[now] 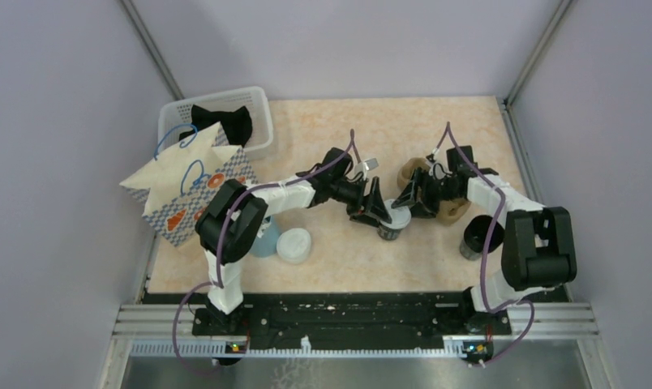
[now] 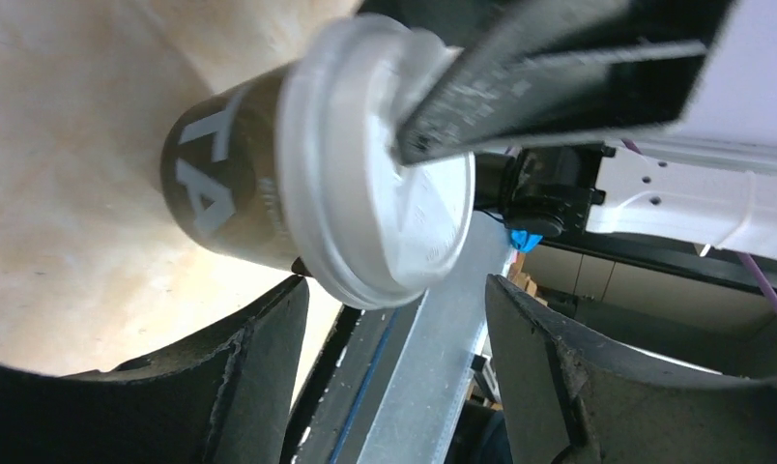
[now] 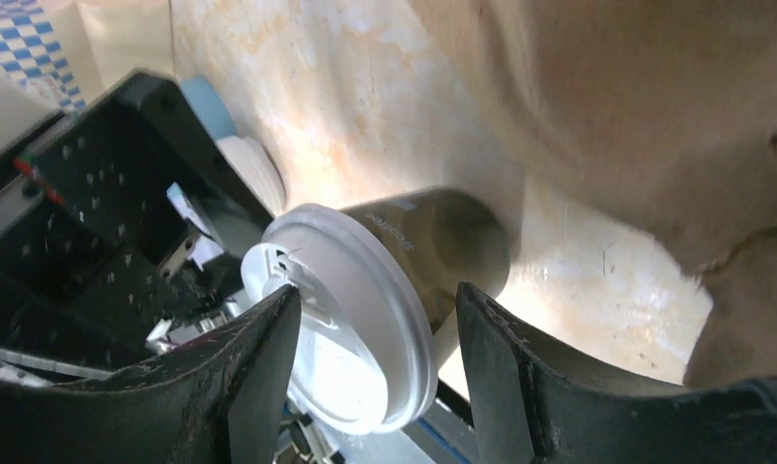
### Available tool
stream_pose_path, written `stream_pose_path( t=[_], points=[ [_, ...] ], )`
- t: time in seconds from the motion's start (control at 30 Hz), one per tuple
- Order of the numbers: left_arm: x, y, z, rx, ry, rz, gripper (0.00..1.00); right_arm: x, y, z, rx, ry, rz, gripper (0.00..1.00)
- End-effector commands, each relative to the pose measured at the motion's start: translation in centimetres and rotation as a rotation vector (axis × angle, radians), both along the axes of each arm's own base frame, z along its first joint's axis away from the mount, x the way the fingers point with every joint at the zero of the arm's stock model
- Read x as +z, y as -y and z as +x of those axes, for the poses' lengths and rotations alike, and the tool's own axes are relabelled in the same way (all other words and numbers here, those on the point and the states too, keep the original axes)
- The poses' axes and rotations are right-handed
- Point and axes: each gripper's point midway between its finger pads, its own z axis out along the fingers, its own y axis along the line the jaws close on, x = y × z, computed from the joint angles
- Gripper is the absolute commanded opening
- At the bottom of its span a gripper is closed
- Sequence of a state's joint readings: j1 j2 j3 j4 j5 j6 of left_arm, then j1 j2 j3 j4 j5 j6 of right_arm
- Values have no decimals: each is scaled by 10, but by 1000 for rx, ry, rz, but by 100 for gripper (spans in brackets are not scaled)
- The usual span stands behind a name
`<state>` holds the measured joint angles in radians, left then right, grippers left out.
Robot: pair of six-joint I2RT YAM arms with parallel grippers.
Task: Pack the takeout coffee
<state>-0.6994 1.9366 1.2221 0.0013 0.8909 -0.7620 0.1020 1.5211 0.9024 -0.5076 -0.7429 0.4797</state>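
The takeout coffee [image 1: 393, 223], a dark cup with a greyish-white lid, stands mid-table. My left gripper [image 1: 375, 211] is open just left of it. In the left wrist view the cup [image 2: 232, 184] and its lid [image 2: 375, 184] lie just beyond my open left gripper [image 2: 394, 309], not between the fingers. My right gripper [image 1: 407, 203] is open, close at the cup's right. In the right wrist view its jaws [image 3: 375, 295] straddle the lid [image 3: 356, 329], with the cup body [image 3: 433, 237] behind. One right finger [image 2: 520, 87] rests on the lid top.
A paper bag [image 1: 189, 190] with blue handles lies at the left, in front of a white basket [image 1: 254, 101]. A light blue cup [image 1: 266, 241] and a loose white lid [image 1: 294, 245] sit near the left arm. Brown pulp carriers [image 1: 444, 207] and a lidless black cup [image 1: 474, 239] are on the right.
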Motion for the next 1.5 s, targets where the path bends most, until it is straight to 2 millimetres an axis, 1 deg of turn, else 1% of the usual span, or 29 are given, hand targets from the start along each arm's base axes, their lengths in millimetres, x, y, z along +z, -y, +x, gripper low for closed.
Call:
stream_pose_path(
  t=[0.0,0.07,0.13,0.2,0.3,0.4,0.5,0.6,0.7,0.87,0.97,1.1,1.13,1.2,1.27,1.33,1.4,1.47],
  points=[
    [33,10,-16,-57,69,-95,75,12,-9,17,55,52,37,61],
    [31,10,-20,-49,55,-61,76,12,-7,21,66,49,16,63],
    [27,3,-23,-38,54,-17,79,15,0,26,76,65,-50,69],
    [26,-6,-22,-20,65,17,83,23,2,26,91,83,-63,75],
    [22,-16,-23,-24,74,48,86,27,4,21,107,81,-79,80],
    [27,-20,-17,-18,100,55,87,28,17,12,91,77,-136,84],
    [41,-19,-6,-2,80,-8,86,35,24,2,53,90,-103,85],
    [44,-9,2,-12,56,-48,82,40,23,-10,43,89,-38,84],
    [46,2,1,-49,34,-94,84,40,28,-16,16,83,-19,84],
    [43,10,-6,-68,21,-89,86,39,22,-23,14,64,46,83],
    [36,11,-8,-67,6,-75,85,35,24,-23,-1,68,16,84],
    [28,11,-8,-59,23,-41,85,38,19,-19,-2,78,-4,84],
    [26,10,-8,-59,33,-27,85,37,21,-18,-2,74,-37,84],
    [24,7,-9,-61,65,9,84,39,37,-17,-16,64,-164,84],
    [23,3,-9,-62,98,38,84,40,61,-26,-40,35,-327,84],
    [24,0,-10,-67,131,51,84,48,78,-39,-60,25,-454,85],
    [23,-2,-13,-70,141,66,84,58,89,-59,-72,0,-551,85],
    [23,0,-19,-83,140,68,84,63,86,-80,-77,-49,-547,85]
  ],
)
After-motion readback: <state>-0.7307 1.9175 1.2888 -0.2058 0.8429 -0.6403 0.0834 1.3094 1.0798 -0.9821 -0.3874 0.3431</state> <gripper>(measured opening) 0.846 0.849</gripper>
